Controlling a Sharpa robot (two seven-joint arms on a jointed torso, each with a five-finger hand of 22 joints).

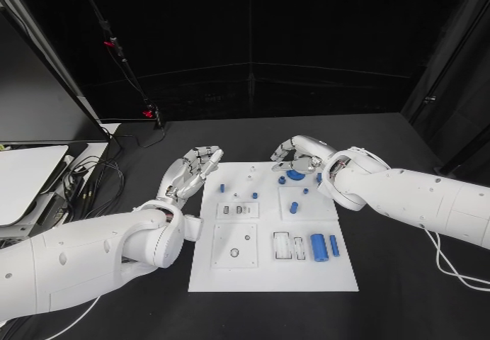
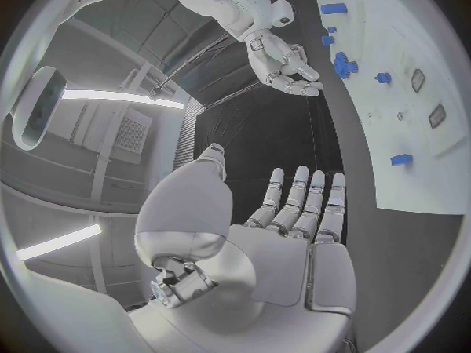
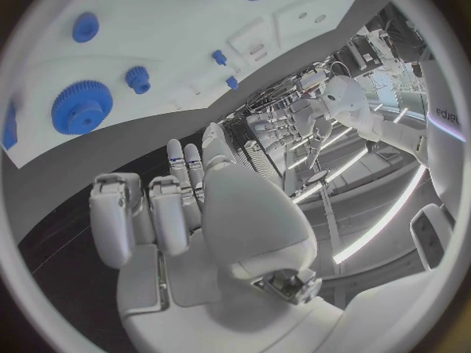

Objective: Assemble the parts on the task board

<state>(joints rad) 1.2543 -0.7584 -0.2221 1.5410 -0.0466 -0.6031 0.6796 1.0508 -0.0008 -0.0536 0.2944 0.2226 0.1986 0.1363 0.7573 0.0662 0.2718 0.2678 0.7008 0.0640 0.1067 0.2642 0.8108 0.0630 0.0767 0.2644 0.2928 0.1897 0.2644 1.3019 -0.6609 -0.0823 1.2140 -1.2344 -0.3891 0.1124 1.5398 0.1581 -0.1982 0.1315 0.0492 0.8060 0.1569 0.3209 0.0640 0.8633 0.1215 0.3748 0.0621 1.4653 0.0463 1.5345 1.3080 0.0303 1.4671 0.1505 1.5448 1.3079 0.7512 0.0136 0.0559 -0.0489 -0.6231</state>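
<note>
two hands hover at the far end of the task board (image 1: pixel 230 276), which lies in the middle of the black table (image 1: pixel 408 297). the left hand (image 1: pixel 191 172) sits just off the board's far left corner, fingers straight and spread, holding nothing; the left wrist view shows its palm (image 2: pixel 294 267) bare, the fingers (image 2: pixel 316 204) stretched out over dark table beside the board's edge. the right hand (image 1: pixel 297 155) hangs over the board's far edge, right of its middle, fingers loosely curled above a blue gear (image 1: pixel 295 174); the right wrist view shows that hand (image 3: pixel 187 212) with nothing in it, fingers apart, the gear (image 3: pixel 81 107) lying free on the white plate beyond the fingertips

several more blue parts lie on the board: a small peg (image 1: pixel 221 188) near the left edge, a small round piece (image 1: pixel 283 180) beside the gear, a short cylinder (image 1: pixel 294 207) about mid-board, and a thick cylinder (image 1: pixel 318 247) with a thinner one (image 1: pixel 334 246) just beside it toward the right edge. grey-rimmed recesses (image 1: pixel 236 245) are set in the board's left half, and two narrow slots (image 1: pixel 289 246) lie just left of the thick cylinder
</note>
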